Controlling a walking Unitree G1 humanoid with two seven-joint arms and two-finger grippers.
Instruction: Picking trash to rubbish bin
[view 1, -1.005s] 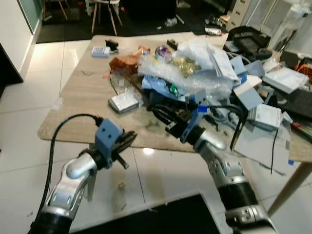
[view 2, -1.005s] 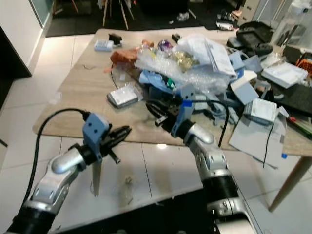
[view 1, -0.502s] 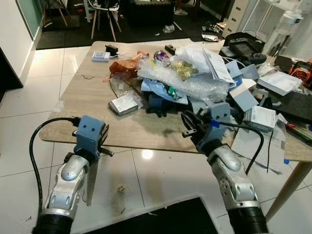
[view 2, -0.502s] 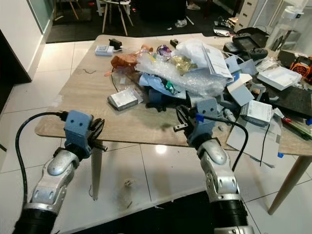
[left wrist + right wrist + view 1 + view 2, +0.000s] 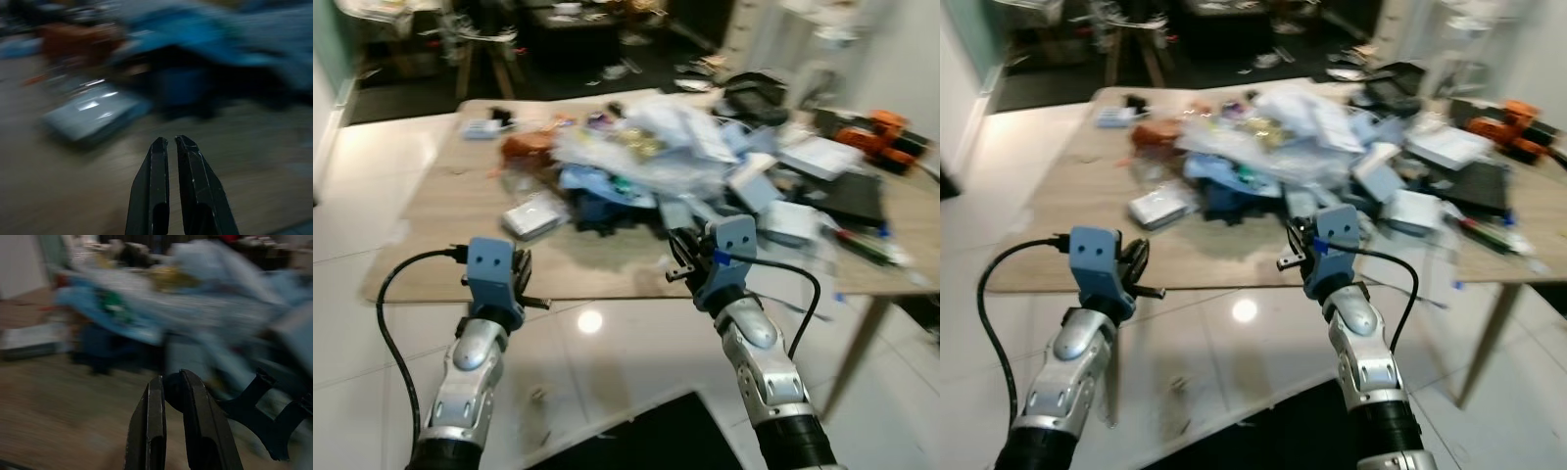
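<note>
A heap of trash covers the wooden table (image 5: 431, 230): clear bubble wrap (image 5: 641, 157), a blue sheet (image 5: 592, 181), an orange wrapper (image 5: 524, 147) and a flat silver pack (image 5: 533, 213), all blurred. My left gripper (image 5: 168, 142) is shut and empty. It hovers over the table's near edge and points at the silver pack (image 5: 93, 110). My right gripper (image 5: 168, 379) is shut on a black forked piece. It sits at the front edge facing the blue sheet (image 5: 122, 313) at the foot of the heap. Both arms (image 5: 475, 352) are raised in front of the table.
White boxes (image 5: 788, 220), a black case (image 5: 759, 93) and an orange tool (image 5: 876, 127) crowd the table's right side. A table leg (image 5: 852, 343) stands at the right. A black mat (image 5: 646, 436) lies on the white tiles below me. Chairs (image 5: 480, 49) stand behind the table.
The whole picture has shifted and blurred, so the camera moved. Over the second the left gripper turned from pointing sideways to pointing at the table; the right gripper drew back from the heap.
</note>
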